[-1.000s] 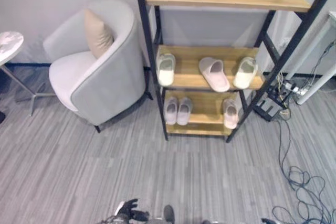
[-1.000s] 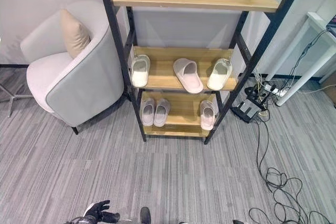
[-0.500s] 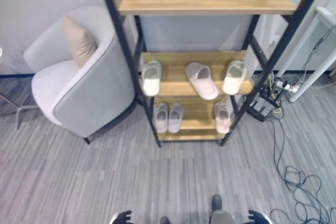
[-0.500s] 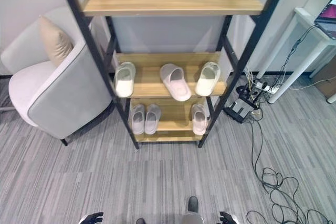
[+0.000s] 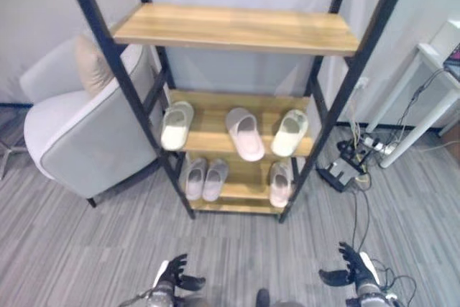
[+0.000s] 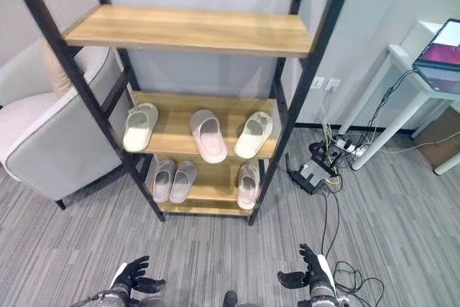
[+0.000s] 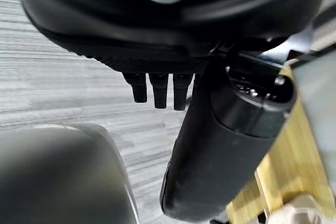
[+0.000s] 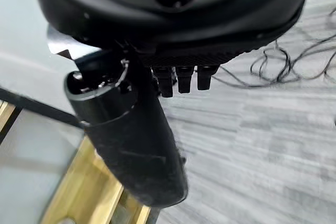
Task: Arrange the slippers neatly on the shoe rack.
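A black-framed shoe rack [image 5: 237, 28] with wooden shelves stands ahead. On its middle shelf lie a cream slipper [image 5: 177, 124] at the left, a pink slipper [image 5: 245, 133] angled in the middle and another cream slipper [image 5: 290, 132] at the right. The bottom shelf holds a pale pink pair [image 5: 204, 178] side by side and a single pale pink slipper [image 5: 280, 183] at the right. The top shelf is bare. My left hand [image 5: 169, 278] and right hand [image 5: 352, 271] hang low over the floor in front of the rack, both open, fingers spread, holding nothing.
A grey armchair [image 5: 79, 134] with a beige cushion [image 5: 89, 65] stands close to the rack's left side. At the right are a white desk [image 6: 413, 95] with a laptop [image 6: 441, 44], a power strip [image 6: 315, 172] and loose cables [image 5: 374, 199] on the striped floor.
The camera has moved, so the rack now stands nearer and more central. Both hands have come up into view, fingers spread. The slippers lie as before.
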Motion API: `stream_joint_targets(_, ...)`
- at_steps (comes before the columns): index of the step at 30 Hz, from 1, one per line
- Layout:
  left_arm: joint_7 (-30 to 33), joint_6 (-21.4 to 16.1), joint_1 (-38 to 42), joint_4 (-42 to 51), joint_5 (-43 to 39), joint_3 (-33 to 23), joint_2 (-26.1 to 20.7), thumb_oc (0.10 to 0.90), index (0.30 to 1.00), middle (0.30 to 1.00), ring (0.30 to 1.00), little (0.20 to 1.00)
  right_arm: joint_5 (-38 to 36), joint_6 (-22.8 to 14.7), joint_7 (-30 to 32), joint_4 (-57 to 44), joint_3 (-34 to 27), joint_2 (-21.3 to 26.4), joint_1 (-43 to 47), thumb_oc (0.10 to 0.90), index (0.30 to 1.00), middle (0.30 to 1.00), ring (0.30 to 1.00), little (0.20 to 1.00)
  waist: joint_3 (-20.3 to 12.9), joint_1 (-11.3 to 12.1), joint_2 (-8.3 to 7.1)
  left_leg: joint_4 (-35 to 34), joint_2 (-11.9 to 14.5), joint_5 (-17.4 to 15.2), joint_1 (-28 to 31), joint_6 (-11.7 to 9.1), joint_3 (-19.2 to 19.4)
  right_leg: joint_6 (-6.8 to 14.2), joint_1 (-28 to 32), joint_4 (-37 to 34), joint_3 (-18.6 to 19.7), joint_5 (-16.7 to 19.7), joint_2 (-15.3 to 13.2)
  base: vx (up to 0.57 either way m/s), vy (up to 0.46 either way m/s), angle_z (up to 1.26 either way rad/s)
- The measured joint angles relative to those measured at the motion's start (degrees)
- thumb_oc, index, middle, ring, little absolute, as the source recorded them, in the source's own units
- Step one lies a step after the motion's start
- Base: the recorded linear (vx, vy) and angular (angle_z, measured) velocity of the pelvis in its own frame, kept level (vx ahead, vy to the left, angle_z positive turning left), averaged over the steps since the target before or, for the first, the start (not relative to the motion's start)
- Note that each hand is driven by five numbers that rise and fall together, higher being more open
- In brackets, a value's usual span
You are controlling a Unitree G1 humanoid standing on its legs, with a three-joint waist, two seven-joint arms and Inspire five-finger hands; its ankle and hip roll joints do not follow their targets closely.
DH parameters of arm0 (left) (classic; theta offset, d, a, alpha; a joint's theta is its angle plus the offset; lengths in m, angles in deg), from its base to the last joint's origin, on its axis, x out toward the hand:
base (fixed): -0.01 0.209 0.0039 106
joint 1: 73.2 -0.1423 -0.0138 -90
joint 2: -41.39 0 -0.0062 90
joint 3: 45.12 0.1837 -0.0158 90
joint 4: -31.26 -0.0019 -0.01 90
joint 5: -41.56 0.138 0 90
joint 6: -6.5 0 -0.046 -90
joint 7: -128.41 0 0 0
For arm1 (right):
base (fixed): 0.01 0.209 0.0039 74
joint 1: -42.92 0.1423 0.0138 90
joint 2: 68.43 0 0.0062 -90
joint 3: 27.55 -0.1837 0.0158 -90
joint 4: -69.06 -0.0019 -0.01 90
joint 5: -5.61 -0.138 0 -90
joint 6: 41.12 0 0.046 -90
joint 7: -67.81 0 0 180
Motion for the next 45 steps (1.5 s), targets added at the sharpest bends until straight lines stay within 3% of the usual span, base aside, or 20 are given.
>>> stream_joint_targets(2,0.12,-0.01,0.59,-0.76,-0.12,-0.10,0.98,0.800,0.900,0.900,0.900,0.900,0.03,0.15,0.55,6.01,1.64,-0.17,2.18,0.800,0.900,0.900,0.900,0.900,0.41,-0.25,0.30,-7.77,-2.87,-1.06,-0.36,0.47,2.00,-0.14,0.58,-1.44,-0.41,0.16,0.16,0.27,0.077,0.13)
stream_joint_targets(3,0.25,0.02,1.22,-1.80,-0.04,-0.08,1.27,0.800,0.900,0.900,0.900,0.900,0.05,1.09,0.57,9.13,3.82,-0.08,2.93,0.800,0.900,0.900,0.900,0.900,0.60,0.08,0.37,-16.91,-5.26,-1.13,0.93,0.46,2.29,0.42,1.35,-2.71,-0.41,0.54,0.25,0.29,0.099,0.05)
stream_joint_targets(5,0.78,0.09,2.31,-2.35,-0.12,0.01,2.01,0.800,0.900,0.900,0.900,0.900,0.05,0.95,0.48,11.66,4.51,-0.48,3.05,0.800,0.900,0.900,0.900,0.900,1.53,0.80,1.57,-25.57,-6.22,1.22,1.99,0.72,1.72,1.28,3.49,-5.00,-0.42,1.18,1.52,0.19,0.090,-0.06)
stream_joint_targets(8,1.22,0.04,2.10,-3.89,-0.02,0.54,1.91,0.800,0.900,0.900,0.900,0.900,0.03,1.24,0.56,15.46,6.35,-1.29,4.54,0.800,0.900,0.900,0.900,0.900,1.51,0.95,2.80,-31.69,-7.31,4.71,4.20,1.37,-2.00,1.97,6.69,-7.63,0.89,1.64,3.34,0.17,0.125,-0.33)
stream_joint_targets(9,1.22,0.05,1.94,-3.89,-0.02,0.54,1.90,0.800,0.900,0.900,0.900,0.900,0.03,1.13,0.65,15.45,6.38,-1.35,4.60,0.800,0.900,0.900,0.900,0.900,1.54,0.83,3.09,-32.24,-7.43,5.05,4.74,1.76,-2.05,2.17,7.29,-7.97,1.29,1.54,3.63,0.12,0.111,-0.42)
stream_joint_targets(10,1.10,0.06,1.69,-3.81,0.03,1.15,1.66,0.800,0.900,0.900,0.900,0.900,0.01,0.88,0.76,15.64,6.37,-1.81,4.58,0.800,0.900,0.900,0.900,0.900,1.44,0.74,3.69,-32.42,-7.60,7.88,5.76,3.79,-1.97,2.58,8.18,-8.19,1.98,1.17,3.61,0.16,0.157,-0.26)
stream_joint_targets(13,1.42,0.06,1.93,-3.38,0.14,2.04,1.34,0.800,0.900,0.900,0.900,0.900,0.00,0.24,0.70,16.82,6.78,-2.76,4.63,0.800,0.900,0.900,0.900,0.900,1.29,0.78,2.08,-35.58,-9.96,8.01,8.01,5.43,-1.16,4.76,8.07,-6.85,2.63,-0.33,1.22,0.14,0.188,-0.08)
stream_joint_targets(16,1.40,0.15,1.25,-1.68,0.38,2.76,1.12,0.800,0.900,0.900,0.900,0.900,0.02,0.06,0.67,18.40,6.74,-3.55,6.25,0.800,0.900,0.900,0.900,0.900,1.25,0.87,1.80,-36.98,-11.56,7.33,9.87,7.10,-0.13,6.49,7.98,-4.57,3.91,-2.16,-0.71,0.08,0.150,-0.10)
stream_joint_targets(19,1.44,-0.02,0.46,1.94,0.32,3.87,0.19,0.800,0.900,0.900,0.900,0.900,0.04,-0.43,0.66,18.28,6.70,-4.55,7.11,0.800,0.900,0.900,0.900,0.900,1.25,0.88,1.90,-37.14,-12.63,6.29,11.05,8.25,-0.02,7.88,6.04,1.51,4.09,-4.74,-1.98,0.03,0.100,0.01)
stream_joint_targets(22,2.25,0.11,-0.06,7.49,0.19,6.48,-1.76,0.800,0.900,0.900,0.900,0.900,0.16,-0.38,0.78,17.87,6.71,-4.74,9.02,0.800,0.900,0.900,0.900,0.900,1.76,0.98,2.67,-37.26,-12.01,5.26,11.68,9.79,0.38,9.82,-1.65,16.51,4.85,-7.59,-2.64,0.07,0.017,-0.09)
stream_joint_targets(24,2.33,0.01,-0.06,7.92,0.56,6.67,-1.73,0.800,0.900,0.900,0.900,0.900,0.20,-0.29,0.88,16.90,6.79,-4.70,8.73,0.800,0.900,0.900,0.900,0.900,1.81,1.11,2.62,-36.95,-12.26,4.52,12.55,10.26,1.23,10.08,-2.59,18.34,4.62,-8.39,-4.53,0.10,-0.123,-0.15)
stream_joint_targets(28,2.09,0.08,0.72,8.03,0.99,8.67,-2.29,0.800,0.900,0.900,0.900,0.900,0.26,-0.33,0.95,16.30,7.71,-4.69,8.88,0.800,0.900,0.900,0.900,0.900,1.97,0.78,2.84,-36.91,-12.05,3.66,12.53,9.41,1.03,10.26,-3.45,8.11,4.33,-7.72,-7.84,0.12,-0.146,-0.06)
stream_joint_targets(30,1.91,0.10,-0.25,10.48,2.53,8.98,-3.26,0.800,0.900,0.900,0.900,0.900,0.24,-0.26,0.76,16.63,7.84,-5.17,7.34,0.800,0.900,0.900,0.900,0.900,1.85,0.90,1.46,-36.91,-12.55,3.92,13.14,8.61,0.29,10.56,-1.79,1.97,5.59,-4.36,-8.18,0.09,-0.181,0.28)
stream_joint_targets(31,1.92,0.06,-1.31,12.46,2.78,8.98,-3.79,0.800,0.900,0.900,0.900,0.900,0.24,-0.22,0.76,16.64,7.80,-5.31,6.44,0.800,0.900,0.900,0.900,0.900,1.76,0.86,0.68,-36.77,-12.92,3.74,13.56,7.75,-0.53,10.51,-0.53,-0.11,5.97,-0.69,-8.16,0.04,-0.151,0.36)
stream_joint_targets(32,1.97,0.05,-2.08,13.52,2.78,9.10,-3.71,0.800,0.900,0.900,0.900,0.900,0.24,-0.16,0.78,16.69,7.69,-5.17,5.93,0.800,0.900,0.900,0.900,0.900,1.71,0.85,0.68,-36.75,-12.83,3.73,14.07,7.27,-1.12,11.44,0.46,-1.27,5.84,1.86,-7.91,0.04,-0.139,0.27)
stream_joint_targets(35,0.62,0.20,-5.85,21.48,2.61,9.42,-4.11,0.800,0.900,0.900,0.900,0.900,0.25,-0.14,0.73,14.31,7.32,-4.03,4.21,0.800,0.900,0.900,0.900,0.900,1.20,0.81,2.31,-37.46,-10.59,3.73,14.19,5.50,-2.03,9.96,3.88,-7.11,4.76,4.52,-5.52,0.04,-0.102,0.09)
stream_joint_targets(41,-4.44,-0.29,-8.78,40.22,1.22,10.95,-7.77,0.800,0.900,0.900,0.900,0.900,0.45,-0.94,0.77,6.76,5.49,-1.93,1.10,0.800,0.900,0.900,0.900,0.900,1.11,0.58,2.94,-40.30,-7.93,4.92,16.16,3.54,-3.04,8.68,5.84,-9.22,3.64,4.99,-2.69,-0.01,-0.063,0.04)
stream_joint_targets(45,-6.73,-1.59,-10.22,50.02,-0.60,10.47,-10.79,0.800,0.900,0.900,0.900,0.900,2.41,-0.66,0.66,5.72,4.84,-1.75,-1.15,0.800,0.900,0.900,0.900,0.900,0.72,1.02,3.59,-40.40,-7.60,5.21,16.05,3.07,-3.95,8.35,6.29,-9.29,2.50,4.75,-2.48,-0.02,-0.029,0.15)
